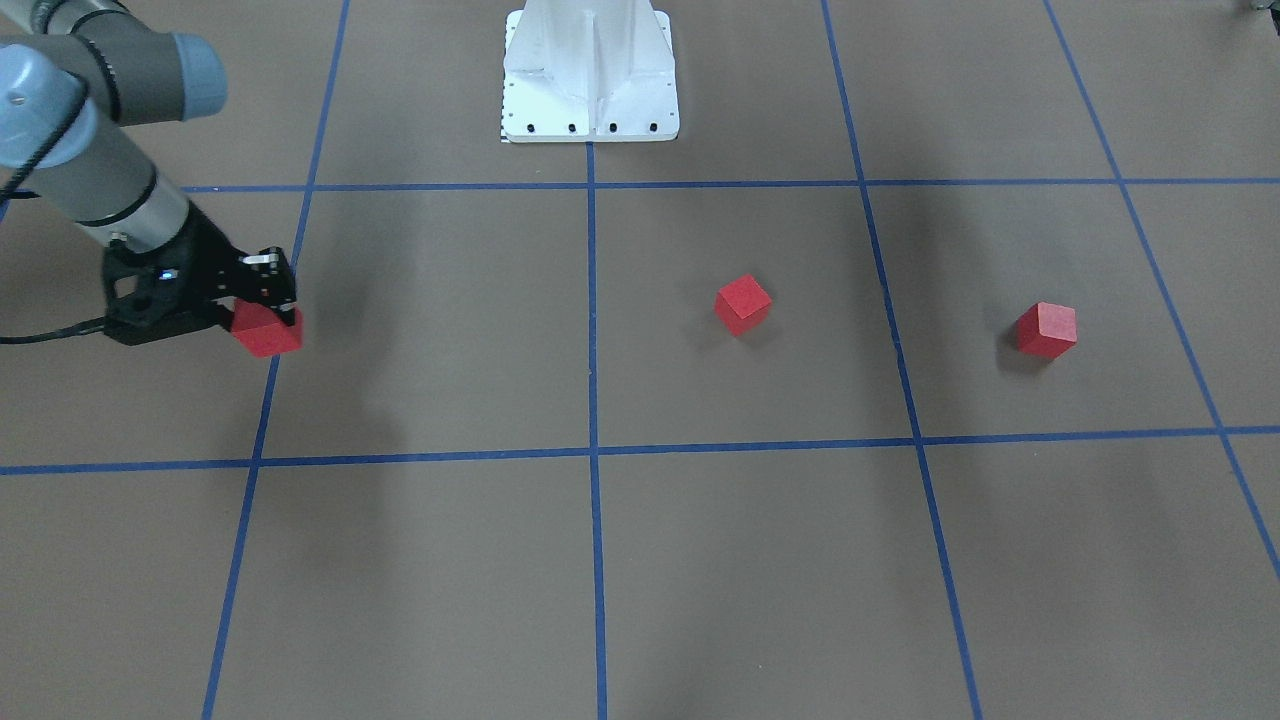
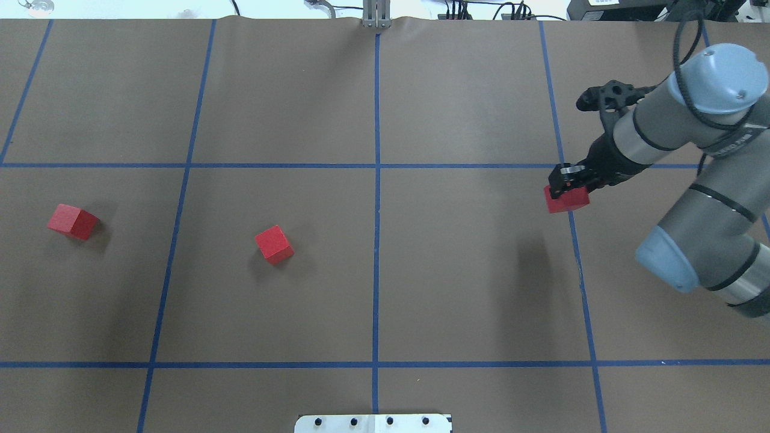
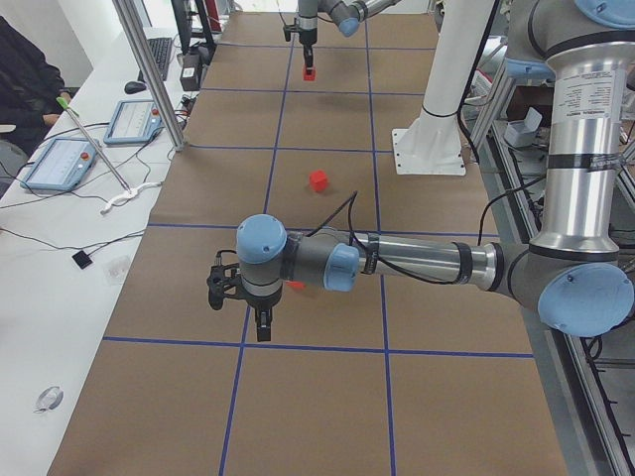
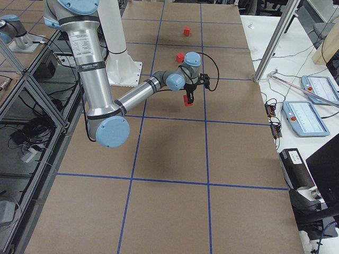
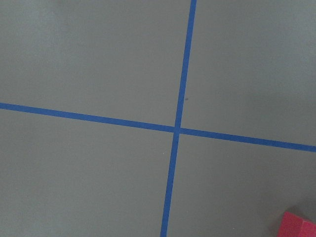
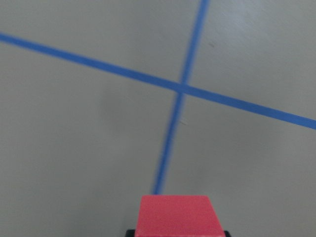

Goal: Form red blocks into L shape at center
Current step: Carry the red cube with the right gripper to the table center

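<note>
Overhead view: your right gripper (image 2: 565, 191) clamped one red block (image 2: 566, 199) above the floor, at 3 o'clock from the center line (image 2: 376, 258). The second block (image 2: 274, 244) and third block (image 2: 73, 221) lay toward 9 o'clock. You likely needed a level carry, set down square. Left gripper (image 3: 260, 322): empty; whether open or closed could not be told.

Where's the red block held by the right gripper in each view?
Front-facing: held block, left side, mid-height.
Overhead: right side, mid-height.
Exterior left: top centre, far end.
Exterior right: upper centre.
Left wrist: absent; that red corner is another block.
Right wrist: bottom centre.
Landmark: white robot base, in all four exterior views.
</note>
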